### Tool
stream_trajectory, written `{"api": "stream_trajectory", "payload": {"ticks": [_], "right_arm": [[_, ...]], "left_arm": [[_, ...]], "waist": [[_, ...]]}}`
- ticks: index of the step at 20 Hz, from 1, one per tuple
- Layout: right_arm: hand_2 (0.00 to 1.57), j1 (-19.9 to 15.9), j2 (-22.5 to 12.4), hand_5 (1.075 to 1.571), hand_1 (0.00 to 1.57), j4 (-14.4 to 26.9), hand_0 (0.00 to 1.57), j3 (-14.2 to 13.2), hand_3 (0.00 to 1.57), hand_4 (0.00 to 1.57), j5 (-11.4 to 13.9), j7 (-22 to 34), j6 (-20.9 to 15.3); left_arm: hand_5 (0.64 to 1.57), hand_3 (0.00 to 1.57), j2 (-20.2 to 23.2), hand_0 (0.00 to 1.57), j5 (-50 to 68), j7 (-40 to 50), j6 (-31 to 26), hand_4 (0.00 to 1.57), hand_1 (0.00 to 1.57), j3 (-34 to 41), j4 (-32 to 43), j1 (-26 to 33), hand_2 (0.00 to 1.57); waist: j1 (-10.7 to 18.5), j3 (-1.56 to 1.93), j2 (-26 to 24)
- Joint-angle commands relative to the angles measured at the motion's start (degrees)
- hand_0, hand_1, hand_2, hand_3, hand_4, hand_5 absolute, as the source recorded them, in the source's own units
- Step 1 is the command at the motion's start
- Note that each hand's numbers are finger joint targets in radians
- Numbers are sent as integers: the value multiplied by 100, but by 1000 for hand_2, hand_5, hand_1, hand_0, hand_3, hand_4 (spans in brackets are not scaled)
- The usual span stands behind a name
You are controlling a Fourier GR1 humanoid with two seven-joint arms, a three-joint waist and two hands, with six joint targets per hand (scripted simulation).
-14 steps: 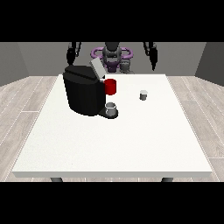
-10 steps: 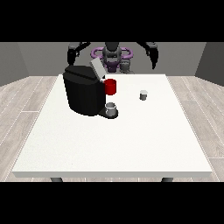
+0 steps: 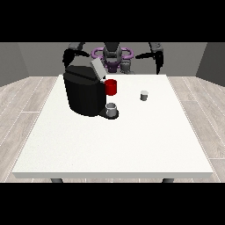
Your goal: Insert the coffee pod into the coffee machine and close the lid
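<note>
Neither hand has hold of anything that I can see: the hand at the view's right [image 3: 158, 63] hangs beyond the far edge of the tabletop [image 3: 114, 145], and the hand at the view's left [image 3: 67, 57] is raised behind the coffee machine [image 3: 85, 93]. How their fingers lie I cannot tell from where I stand.

Nearest me is a wide stretch of bare white tabletop, with plenty of room on this side and none of it in reach of the work. Further back, the small grey coffee pod [image 3: 143, 95] stands alone, well apart from the machine and nearer the right edge, with open space all round it. It looks light and easy to tip, so I'd guess a sideways knock from an approaching hand could roll it toward that edge.

Left of it sits the black machine, its lid [image 3: 97, 69] tilted up, a red cup [image 3: 111, 87] beside its front and a grey cup [image 3: 112, 109] on its tray. Carrying the pod in, the hand could clip the raised lid or the red cup; that side is crowded. The hand at the left has the machine's body between it and the pod.
</note>
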Motion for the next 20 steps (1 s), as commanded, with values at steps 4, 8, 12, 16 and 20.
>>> {"api": "stream_trajectory", "payload": {"ticks": [4,8,12,16,20], "right_arm": [[0,-177,165,1571,0,-340,0,573,0,177,83,-16,-464],[0,-595,94,1571,0,-441,0,288,0,186,55,299,-256],[0,-400,165,1571,0,-470,0,397,0,233,53,358,-397],[0,-208,97,1571,0,-10,0,205,0,259,-41,-31,-152],[0,-648,147,1571,0,312,0,67,0,352,-25,-64,-320]], "left_arm": [[1571,0,440,0,-86,-26,-201,0,0,394,1294,-906,0],[1571,0,496,0,-195,41,-147,0,0,473,1934,-1341,0],[1571,0,482,0,-513,-112,-58,0,0,377,2558,-1532,0],[1571,0,579,0,-797,-164,-136,0,0,208,2762,-1519,0],[1571,0,525,0,-1086,-154,-69,0,0,34,3015,-1789,0]], "waist": [[-358,-7,476],[-447,-7,717],[-411,-6,592],[-314,-4,599],[-176,-4,763]]}}
